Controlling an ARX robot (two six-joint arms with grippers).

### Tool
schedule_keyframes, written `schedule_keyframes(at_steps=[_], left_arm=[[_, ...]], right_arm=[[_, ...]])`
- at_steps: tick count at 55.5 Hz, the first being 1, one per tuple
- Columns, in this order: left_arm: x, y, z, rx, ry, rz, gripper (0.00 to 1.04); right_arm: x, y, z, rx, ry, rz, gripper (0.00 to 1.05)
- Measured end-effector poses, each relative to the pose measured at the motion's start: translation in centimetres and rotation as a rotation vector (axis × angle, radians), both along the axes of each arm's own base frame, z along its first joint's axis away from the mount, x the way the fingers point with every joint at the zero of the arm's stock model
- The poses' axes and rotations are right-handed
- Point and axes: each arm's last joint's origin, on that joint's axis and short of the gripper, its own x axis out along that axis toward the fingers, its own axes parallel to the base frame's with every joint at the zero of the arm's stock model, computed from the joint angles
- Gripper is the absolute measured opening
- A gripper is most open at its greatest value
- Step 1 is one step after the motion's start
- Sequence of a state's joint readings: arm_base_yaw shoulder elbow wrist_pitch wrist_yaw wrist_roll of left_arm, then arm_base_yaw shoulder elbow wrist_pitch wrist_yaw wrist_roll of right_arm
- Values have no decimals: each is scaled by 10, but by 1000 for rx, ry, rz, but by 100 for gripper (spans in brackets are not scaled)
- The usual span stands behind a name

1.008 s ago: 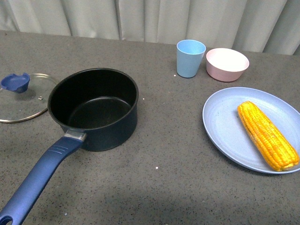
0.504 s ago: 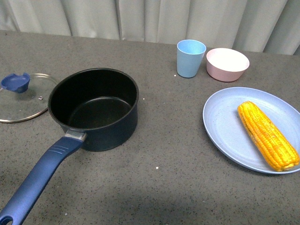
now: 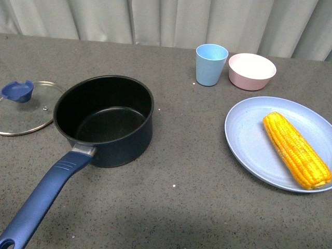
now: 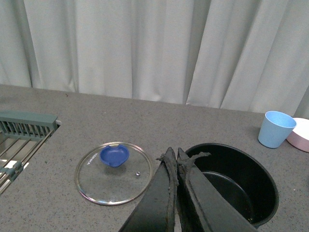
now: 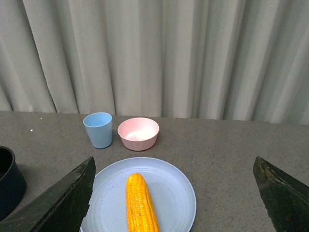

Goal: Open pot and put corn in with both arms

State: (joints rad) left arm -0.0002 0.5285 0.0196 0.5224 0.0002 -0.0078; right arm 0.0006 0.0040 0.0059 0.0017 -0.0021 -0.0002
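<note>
The dark navy round saucepan [image 3: 104, 116] with its long blue handle stands uncovered on the grey speckled table [image 3: 187, 207]. Its steel-rimmed glass lid [image 3: 21, 111] lies flat beside it, perhaps touching. The yellow corn cob [image 3: 295, 149] rests on a pale blue plate [image 3: 246, 137], well apart. The left gripper [image 4: 175, 153] is pinched closed and empty; the right gripper [image 5: 174, 164] is spread wide.

The grey speckled table [image 3: 197, 171] holds several things. A dark pot [image 3: 104, 119] sits on the left, open. Its glass lid [image 3: 23, 111] lies flat just beside it, further left. A blue cup [image 3: 211, 65] and a pink bowl [image 3: 251, 71] stand together at the back. A blue plate [image 3: 249, 140] rests on the right.
</note>
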Motion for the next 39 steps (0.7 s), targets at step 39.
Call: schedule_keyframes(at_steps=[39], left_arm=[[-19, 0, 2, 0, -10, 0, 4]], right_arm=[[0, 0, 0, 0, 0, 0, 96]])
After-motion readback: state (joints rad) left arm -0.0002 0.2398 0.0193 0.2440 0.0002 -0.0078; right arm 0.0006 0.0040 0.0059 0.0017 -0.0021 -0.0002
